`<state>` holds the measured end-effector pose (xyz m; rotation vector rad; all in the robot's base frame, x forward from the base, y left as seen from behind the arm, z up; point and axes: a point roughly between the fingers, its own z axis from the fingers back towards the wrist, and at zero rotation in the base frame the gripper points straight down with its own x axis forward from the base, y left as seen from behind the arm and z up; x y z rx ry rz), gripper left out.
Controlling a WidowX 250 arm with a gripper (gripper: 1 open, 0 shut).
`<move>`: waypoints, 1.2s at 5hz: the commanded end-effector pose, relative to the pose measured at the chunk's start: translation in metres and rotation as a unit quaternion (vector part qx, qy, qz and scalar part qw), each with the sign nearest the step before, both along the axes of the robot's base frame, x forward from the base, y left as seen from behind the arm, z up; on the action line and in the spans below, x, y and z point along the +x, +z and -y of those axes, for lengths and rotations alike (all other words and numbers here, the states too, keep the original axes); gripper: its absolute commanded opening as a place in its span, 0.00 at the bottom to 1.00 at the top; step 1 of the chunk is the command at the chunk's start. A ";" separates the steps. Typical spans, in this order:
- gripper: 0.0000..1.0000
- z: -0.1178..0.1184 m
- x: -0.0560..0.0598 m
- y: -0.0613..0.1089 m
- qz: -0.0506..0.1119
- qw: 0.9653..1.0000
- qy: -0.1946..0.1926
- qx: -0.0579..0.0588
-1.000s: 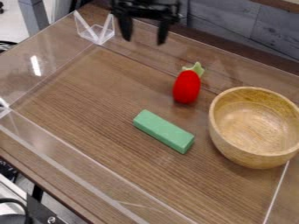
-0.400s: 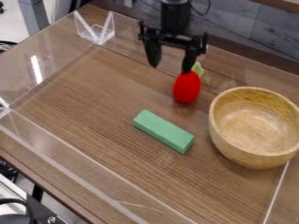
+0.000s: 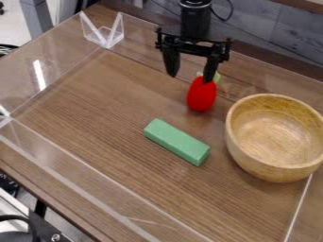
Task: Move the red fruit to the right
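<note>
My fingers (image 3: 194,69) hang spread wide apart, pointing straight down, with nothing held between them. They stand over the far part of the tabletop (image 3: 89,104), toward its far right side. The left finger (image 3: 172,64) comes down just beside the red fruit (image 3: 201,94), on its far left, and the right one sits just behind the fruit's upper end, where the pale green leafy stem (image 3: 212,77) shows past it. I cannot tell whether either finger touches the fruit; from this view the tips look to be just above and behind it.

The red fruit rests on the wood grain near the far edge of the tabletop, right of the middle. It lies with its stem end toward the far edge and its rounded red end toward the near edge. It is matte, with no highlight on its front.

To its right and a little nearer the near edge stands a wooden bowl (image 3: 303,161), close to the right edge, upright and hollow side up. The fruit and the bowl are near each other but apart. A flat green block (image 3: 176,141) lies about mid-tabletop, nearer than the fruit, set at a slant, well clear of both. Clear plastic walls (image 3: 38,66) run along the tabletop's left and far edges.
</note>
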<state>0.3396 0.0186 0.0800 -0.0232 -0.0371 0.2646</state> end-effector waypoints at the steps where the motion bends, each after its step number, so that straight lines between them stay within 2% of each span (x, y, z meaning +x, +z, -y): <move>1: 1.00 0.004 0.009 0.012 0.026 0.999 0.021 -0.002; 2: 1.00 0.007 0.009 0.007 0.024 0.999 0.038 -0.004; 4: 1.00 0.009 0.017 -0.005 0.019 1.000 -0.011 -0.010; 5: 1.00 0.007 0.022 -0.006 0.021 1.000 -0.011 -0.015; 6: 0.00 0.004 0.025 -0.008 0.021 1.000 -0.013 -0.019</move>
